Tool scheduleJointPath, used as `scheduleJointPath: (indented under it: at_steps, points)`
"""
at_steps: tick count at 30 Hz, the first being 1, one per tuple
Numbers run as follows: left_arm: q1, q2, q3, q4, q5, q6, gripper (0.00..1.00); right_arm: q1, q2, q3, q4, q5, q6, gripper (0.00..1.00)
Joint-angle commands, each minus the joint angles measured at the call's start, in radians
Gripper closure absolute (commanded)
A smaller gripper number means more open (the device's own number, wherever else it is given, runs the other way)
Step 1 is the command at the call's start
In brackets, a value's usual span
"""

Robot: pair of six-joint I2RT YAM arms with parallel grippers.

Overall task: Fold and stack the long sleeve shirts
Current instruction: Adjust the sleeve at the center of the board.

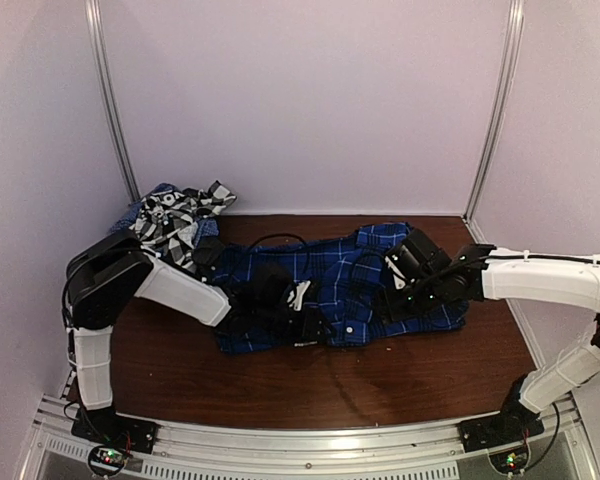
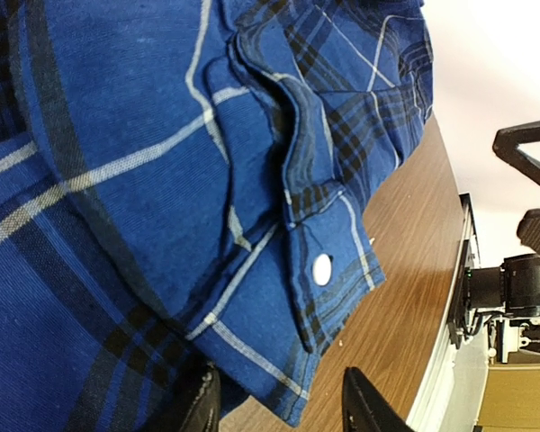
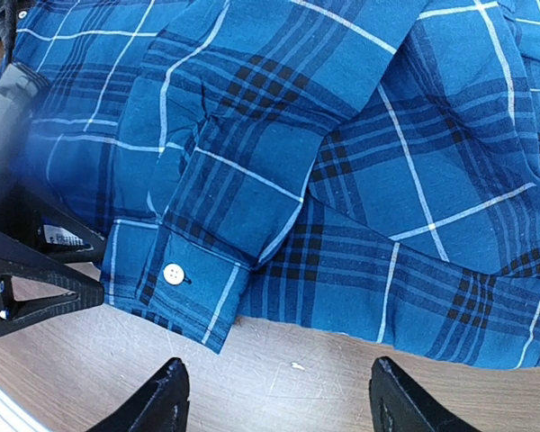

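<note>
A royal-blue plaid long sleeve shirt (image 1: 350,265) lies spread across the middle of the brown table (image 1: 280,385). My left gripper (image 1: 305,318) is low at the shirt's near edge. In the left wrist view its jaws (image 2: 283,405) stand apart on either side of the corner of a buttoned cuff (image 2: 328,270). The left finger (image 2: 198,400) touches the cloth and the right finger is off it. My right gripper (image 1: 392,295) hovers over the shirt's right part, open (image 3: 283,400), above bare wood just beside the hem and cuff (image 3: 189,279).
A crumpled black-and-white plaid shirt (image 1: 175,215) lies on a pale-blue cloth (image 1: 130,215) at the back left corner. White walls with metal posts close in the back and sides. The left gripper's black frame (image 3: 36,288) shows close by at the left of the right wrist view.
</note>
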Motion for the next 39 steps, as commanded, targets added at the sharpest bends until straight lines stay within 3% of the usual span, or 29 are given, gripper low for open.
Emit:
scheduleJointPath:
  at_steps: [1, 11, 20, 33, 39]
  points:
    - [-0.009, 0.03, 0.023, 0.077, 0.015, -0.033, 0.53, -0.006, -0.021, -0.02, 0.018, 0.001, -0.009, 0.31]
    - [-0.026, 0.08, 0.019, 0.151, 0.014, -0.117, 0.69, -0.009, -0.011, -0.048, 0.035, -0.001, -0.009, 0.31]
    - [-0.027, 0.063, 0.014, 0.171, 0.024, -0.108, 1.0, -0.015, -0.02, -0.063, 0.036, 0.011, -0.005, 0.31]
    - [-0.004, -0.144, 0.178, -0.3, 0.067, 0.228, 1.0, -0.095, -0.135, -0.073, 0.001, 0.063, -0.013, 0.32]
    - [0.033, -0.218, 0.214, -0.506, 0.174, 0.351, 1.0, -0.131, -0.182, -0.087, -0.008, 0.096, -0.009, 0.31]
